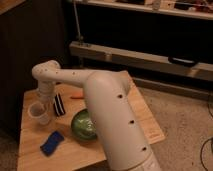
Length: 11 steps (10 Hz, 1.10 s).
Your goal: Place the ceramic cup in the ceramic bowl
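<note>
Ceramic: one cup at tool, one bowl.

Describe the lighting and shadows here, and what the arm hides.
Camera view: dim warm light, brightest on the pale arm and wooden table; back shelving is nearly black. The arm covers part of the ceramic bowl; the gripper, shut on the ceramic cup rim, is at the table's left.

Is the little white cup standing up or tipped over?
Standing up. The cup has its open rim on top; the pincer is shut on it.
</note>
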Each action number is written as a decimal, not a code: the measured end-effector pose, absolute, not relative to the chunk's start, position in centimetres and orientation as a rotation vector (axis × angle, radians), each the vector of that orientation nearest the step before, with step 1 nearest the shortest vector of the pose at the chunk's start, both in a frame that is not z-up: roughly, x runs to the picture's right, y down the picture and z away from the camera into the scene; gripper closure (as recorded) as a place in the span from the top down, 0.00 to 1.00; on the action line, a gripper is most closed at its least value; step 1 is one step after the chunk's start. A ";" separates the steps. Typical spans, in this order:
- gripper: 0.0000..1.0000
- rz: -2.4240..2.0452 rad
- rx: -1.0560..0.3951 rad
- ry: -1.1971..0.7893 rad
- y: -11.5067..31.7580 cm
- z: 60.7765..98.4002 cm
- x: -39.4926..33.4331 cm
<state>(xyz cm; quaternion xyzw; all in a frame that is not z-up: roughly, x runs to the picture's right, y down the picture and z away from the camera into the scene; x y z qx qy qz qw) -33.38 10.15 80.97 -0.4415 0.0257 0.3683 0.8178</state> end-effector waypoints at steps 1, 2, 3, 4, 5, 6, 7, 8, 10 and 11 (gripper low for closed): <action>0.00 0.797 -0.938 0.064 10.0 80.3 -31.5; 0.00 0.813 -0.941 0.069 9.8 79.5 -29.6; 0.00 0.829 -0.940 0.067 9.3 78.3 -27.8; 0.00 0.852 -0.933 0.066 8.7 76.9 -25.4; 0.00 0.879 -0.925 0.064 8.2 75.8 -23.2; 0.00 0.909 -0.916 0.056 7.7 74.6 -21.0; 0.00 0.931 -0.908 0.053 7.4 73.7 -19.5; 0.00 0.969 -0.894 0.053 7.0 72.8 -17.4; 0.00 1.107 -0.848 0.065 7.2 72.2 -13.1; 0.00 1.148 -0.828 0.053 7.2 72.2 -12.7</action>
